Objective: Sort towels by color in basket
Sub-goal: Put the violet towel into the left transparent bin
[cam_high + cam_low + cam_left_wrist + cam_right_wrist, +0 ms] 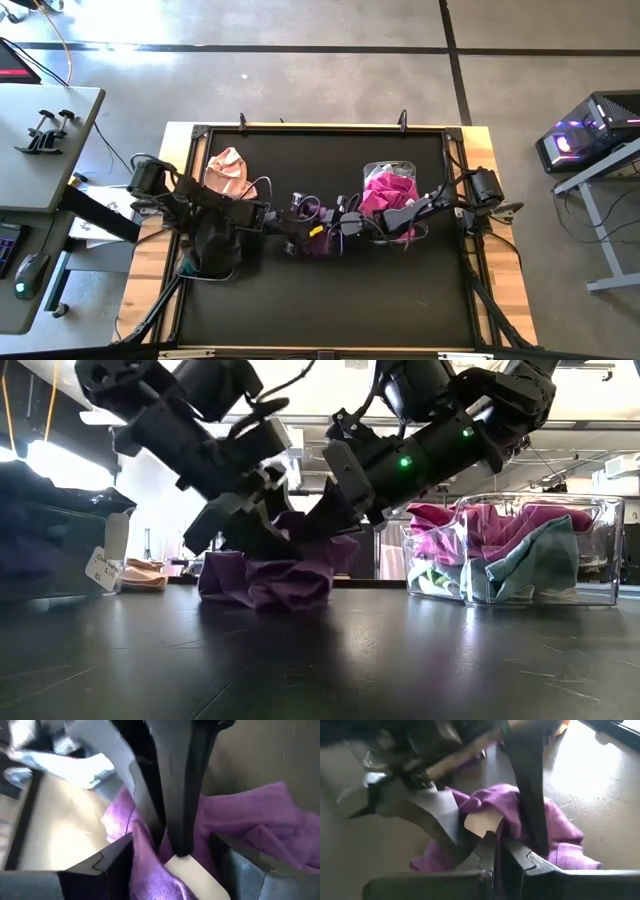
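Table centre: both grippers meet on the purple towel [268, 578]; right gripper [497, 851], jaws nearly closed, pinches its fabric; left gripper [170, 865], jaws parted, straddles the cloth.

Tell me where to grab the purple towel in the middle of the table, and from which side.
Take the purple towel by its raised top fold, coming from above: it sits crumpled in a mound, so the flat edges offer little to pinch. Both the left gripper and right gripper are already down on it.
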Motion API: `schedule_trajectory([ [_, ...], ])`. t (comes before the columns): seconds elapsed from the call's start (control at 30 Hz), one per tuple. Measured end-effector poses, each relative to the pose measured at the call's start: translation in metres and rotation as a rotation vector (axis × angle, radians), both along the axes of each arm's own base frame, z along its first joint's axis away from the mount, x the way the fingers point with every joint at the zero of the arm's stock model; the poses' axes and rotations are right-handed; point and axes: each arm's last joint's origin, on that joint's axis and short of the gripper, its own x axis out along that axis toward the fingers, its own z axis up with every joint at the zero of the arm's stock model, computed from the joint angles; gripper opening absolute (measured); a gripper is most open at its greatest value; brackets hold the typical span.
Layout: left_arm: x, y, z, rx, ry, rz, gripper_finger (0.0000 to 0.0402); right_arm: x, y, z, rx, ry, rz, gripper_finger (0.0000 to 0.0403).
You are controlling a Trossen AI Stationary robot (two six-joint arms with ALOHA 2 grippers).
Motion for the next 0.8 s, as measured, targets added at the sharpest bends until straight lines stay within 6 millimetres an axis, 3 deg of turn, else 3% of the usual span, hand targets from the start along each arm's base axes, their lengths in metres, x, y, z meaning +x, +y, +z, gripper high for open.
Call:
schedule_trajectory([
  [0.43,-0.0033,0.0059,-0.0067,-0.167,0.048,0.074,0.0236,0.0036,0.0017,0.0070,0.037,-0.079,0.029,0.0006],
  [0.8,-0.0050,0.0041,-0.0085,-0.210,0.058,0.104,0.0127,0.0039,0.0024,0.0069,0.064,-0.075,0.053,0.0007],
])
